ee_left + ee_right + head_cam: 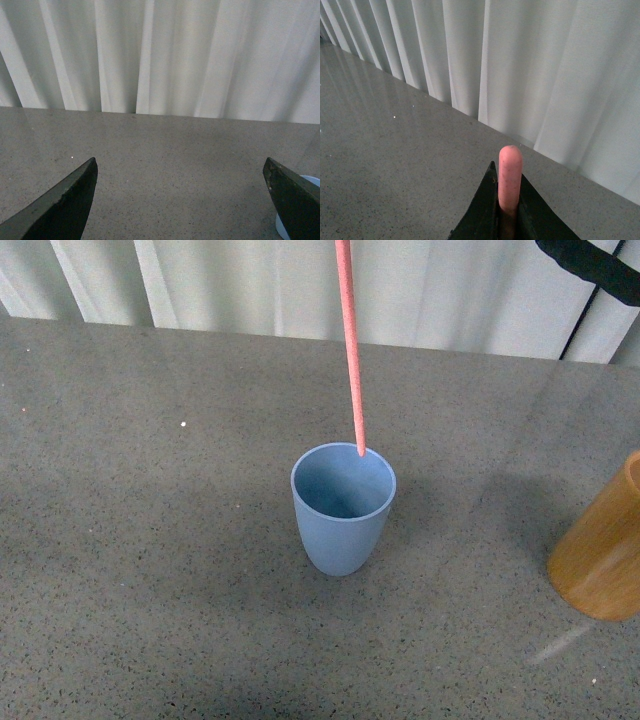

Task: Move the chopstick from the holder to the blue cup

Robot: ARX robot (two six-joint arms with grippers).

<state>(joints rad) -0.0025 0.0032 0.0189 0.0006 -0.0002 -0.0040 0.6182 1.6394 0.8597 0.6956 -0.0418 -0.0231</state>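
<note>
Your right gripper (508, 172) clamps the chopstick (351, 360) upright, tip at the far rim of the blue cup (340, 536), so it can drop in. Your left gripper (180, 162) is spread, empty.

Soft, even light was spread over everything, and the curtain (250, 285) was rendered bright, nearly washed out. Only faint, diffuse shadows were cast on the table (120, 540), one patch right of the cup (342, 530) and a darker band along the near edge, with a pale streak of glare beside the holder (600, 560). In the wrist views the fingers (60, 210) were shown almost black and the chopstick (510, 175) tip was slightly soft.
</note>
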